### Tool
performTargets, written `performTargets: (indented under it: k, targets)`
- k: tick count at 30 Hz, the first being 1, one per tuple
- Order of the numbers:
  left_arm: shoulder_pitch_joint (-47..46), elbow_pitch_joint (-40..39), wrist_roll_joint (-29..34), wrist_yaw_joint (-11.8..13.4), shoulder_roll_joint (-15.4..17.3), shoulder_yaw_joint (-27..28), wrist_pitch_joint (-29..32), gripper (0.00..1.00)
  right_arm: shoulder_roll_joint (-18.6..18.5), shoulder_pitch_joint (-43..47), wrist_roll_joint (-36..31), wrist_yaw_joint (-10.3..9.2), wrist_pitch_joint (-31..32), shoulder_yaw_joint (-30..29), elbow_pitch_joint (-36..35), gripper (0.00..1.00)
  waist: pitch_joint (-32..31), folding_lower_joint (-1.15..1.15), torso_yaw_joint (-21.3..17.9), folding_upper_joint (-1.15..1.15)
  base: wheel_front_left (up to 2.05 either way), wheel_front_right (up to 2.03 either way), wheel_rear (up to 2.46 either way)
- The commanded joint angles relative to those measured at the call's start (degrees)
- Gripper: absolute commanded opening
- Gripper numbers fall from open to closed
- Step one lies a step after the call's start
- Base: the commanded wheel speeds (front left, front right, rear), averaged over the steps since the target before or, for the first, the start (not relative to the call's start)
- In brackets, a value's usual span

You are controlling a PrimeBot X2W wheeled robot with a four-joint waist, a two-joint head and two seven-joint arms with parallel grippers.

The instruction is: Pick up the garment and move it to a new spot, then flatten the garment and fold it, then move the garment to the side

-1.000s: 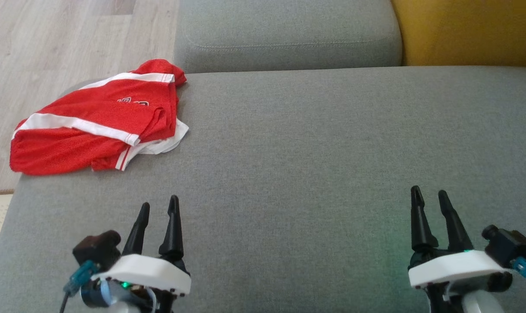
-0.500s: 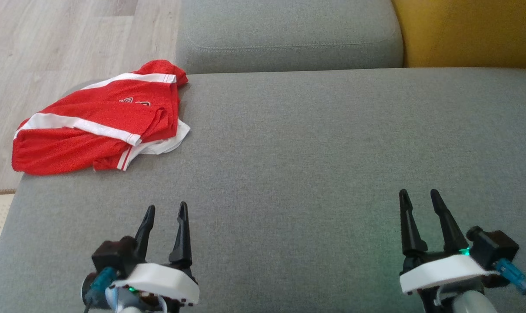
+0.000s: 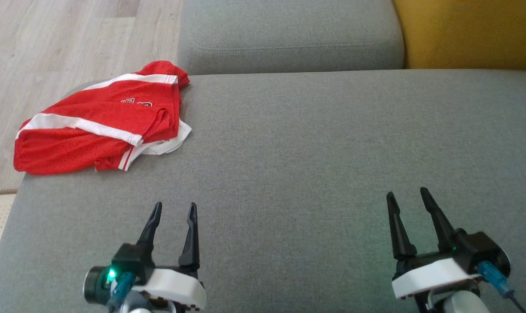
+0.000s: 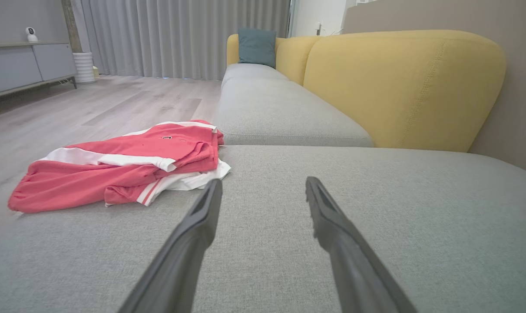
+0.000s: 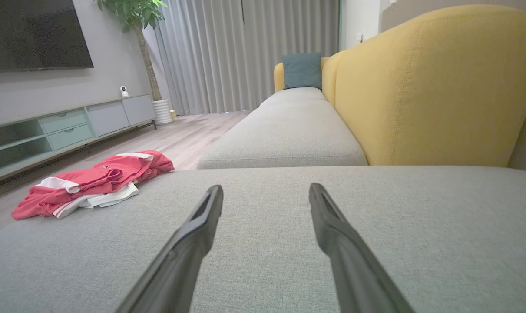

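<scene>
Left gripper [image 3: 175, 204] and right gripper [image 3: 407, 192] hover open and empty over the near part of the sofa cushion [image 3: 310, 152]. The red garment [image 3: 97, 126] lies far left at the cushion's edge, roughly folded; the task looks nearly finished.

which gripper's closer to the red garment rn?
Left. The left gripper sits just below and right of the red garment in the head view, apart from it; the right gripper is far across the grey seat cushion. Both open.

Red garment [image 3: 95, 126] with white stripes lies folded at the cushion's left edge.
</scene>
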Motion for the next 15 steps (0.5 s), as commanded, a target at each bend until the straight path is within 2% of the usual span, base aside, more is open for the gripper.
performTargets:
  k: [1, 15]
  targets:
    - [-1.28, -1.59, 1.63, 0.64, 0.39, 1.05, -0.78, 1.00, -0.51, -2.56, -1.60, -0.04, -1.08, 1.69, -1.97, 1.00, -0.03, 0.00, 0.00, 0.00, 0.00, 0.00, 0.00]
    - [-1.58, 0.03, 0.93, 0.93, 0.39, 1.12, -0.78, 1.00, -0.51, -2.71, -1.47, -0.04, -1.08, 1.41, -1.76, 1.00, -0.05, 0.00, -0.04, 0.00, 0.00, 0.00, 0.00]
